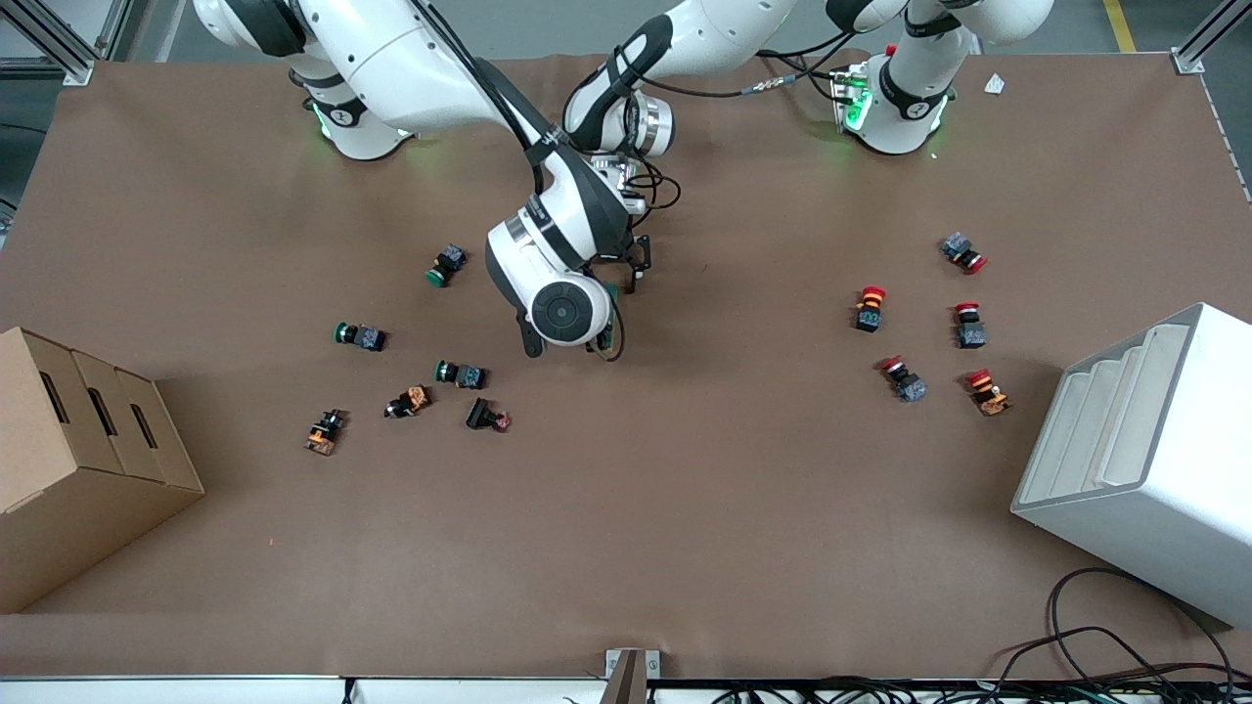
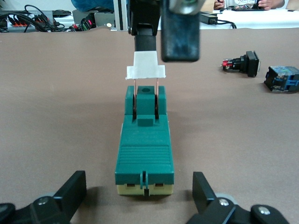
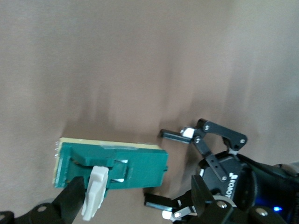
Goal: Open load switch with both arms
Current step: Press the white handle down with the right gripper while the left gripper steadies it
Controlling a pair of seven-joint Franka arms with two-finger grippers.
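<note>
Load switch [image 2: 145,149] between spread left fingers [image 2: 70,193]; one right finger at white lever [image 2: 145,67].

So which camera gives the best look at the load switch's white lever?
The left wrist view: the white lever stands raised above the load switch, with one finger of the open right gripper at it. The right wrist view shows the lever edge-on. In the front view, the arms hide it.

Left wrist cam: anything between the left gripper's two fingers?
Yes. The dark green rectangular load switch lies between the left gripper's open fingers, untouched, bare brown table either side; left wrist view shows it.
</note>
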